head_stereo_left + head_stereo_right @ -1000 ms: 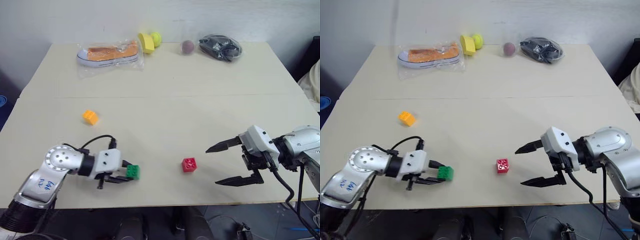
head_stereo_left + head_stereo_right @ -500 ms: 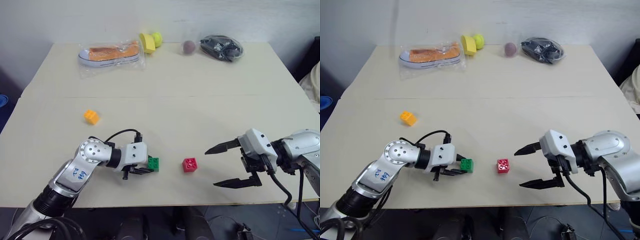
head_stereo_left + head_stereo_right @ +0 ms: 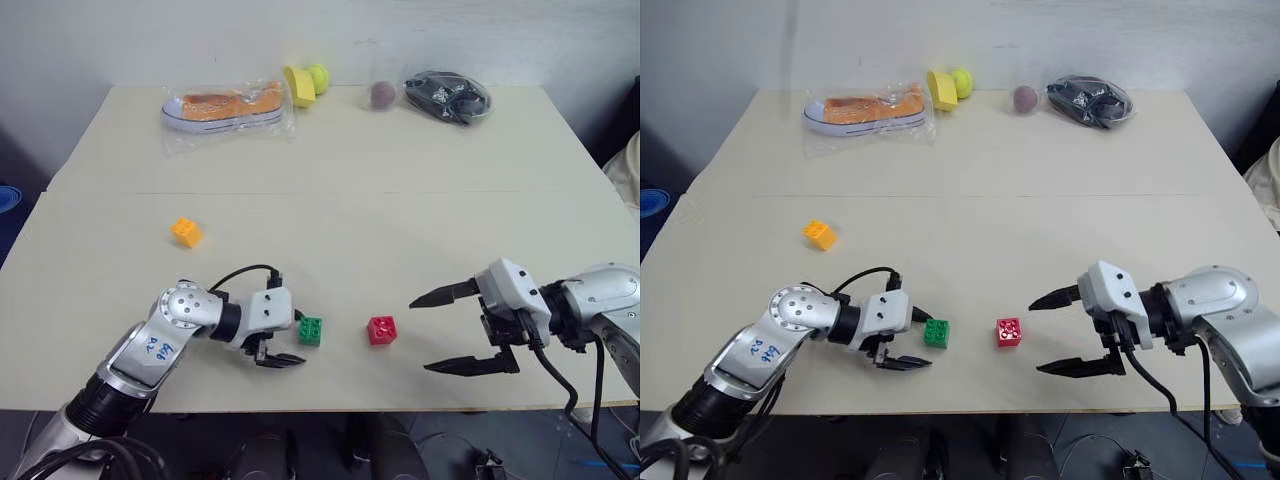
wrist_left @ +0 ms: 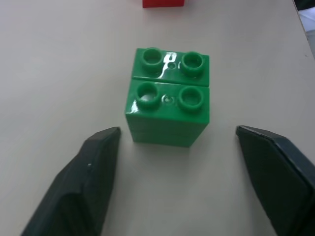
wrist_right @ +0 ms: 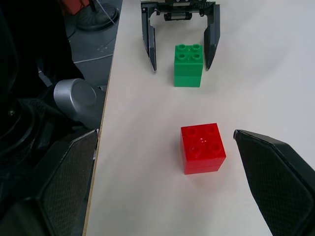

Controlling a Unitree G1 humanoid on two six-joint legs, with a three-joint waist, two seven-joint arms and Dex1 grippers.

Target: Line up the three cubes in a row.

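Observation:
The green cube point(image 3: 311, 330) rests on the table near the front edge, just left of the red cube point(image 3: 380, 329), with a small gap between them. My left gripper point(image 3: 298, 338) is open, one finger on each side of the green cube point(image 4: 169, 103) and neither touching it. The orange-yellow cube point(image 3: 186, 232) lies alone, farther back and to the left. My right gripper point(image 3: 420, 334) hovers open to the right of the red cube point(image 5: 202, 147), holding nothing.
Along the table's far edge lie a bagged shoe point(image 3: 225, 105), a yellow cup-shaped object point(image 3: 295, 85), a green ball point(image 3: 317, 76), a dark ball point(image 3: 382, 94) and a black bagged bundle point(image 3: 445, 96). The table's front edge point(image 3: 330, 408) is close to both grippers.
My left gripper carried the green cube rightward toward the red cube, then opened and let it go on the table. The right gripper stayed put.

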